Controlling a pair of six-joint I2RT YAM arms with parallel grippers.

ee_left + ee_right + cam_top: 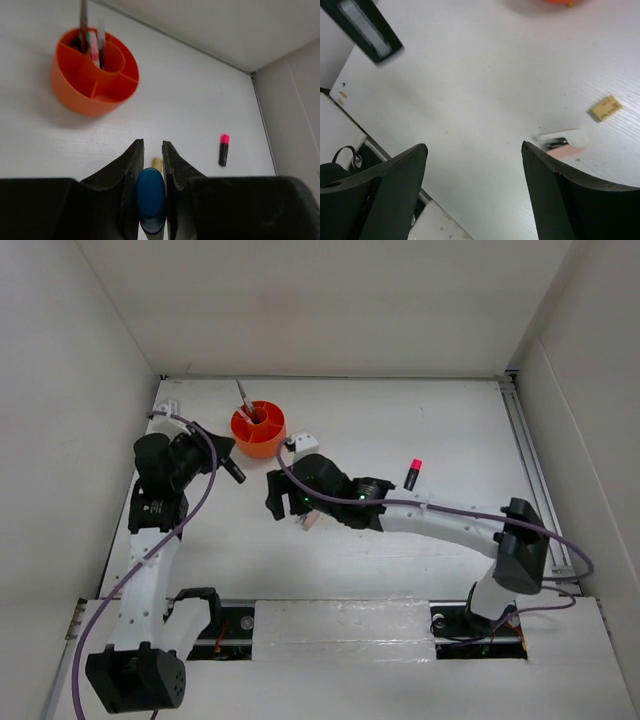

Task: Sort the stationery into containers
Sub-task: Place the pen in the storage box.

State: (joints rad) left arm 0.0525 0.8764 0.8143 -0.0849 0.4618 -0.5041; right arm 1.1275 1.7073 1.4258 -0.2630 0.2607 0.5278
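My left gripper (152,142) is shut on a black marker, whose blue cap (151,200) fills the gap between the fingers. In the top view that gripper (226,454) hangs just left of the round orange tub (258,428), the marker (233,472) poking out below it. Pens (92,40) stand in the tub (95,72). My right gripper (474,147) is open over bare table with nothing between its fingers. A pink and white eraser (562,145) lies just beyond its right fingertip, and a tan eraser (606,108) farther right. A pink-capped black marker (412,474) lies at mid table.
The white mount on my right gripper sits right of the tub. My right gripper (275,495) and forearm stretch across the middle of the table. White walls close in the table at the back and on both sides.
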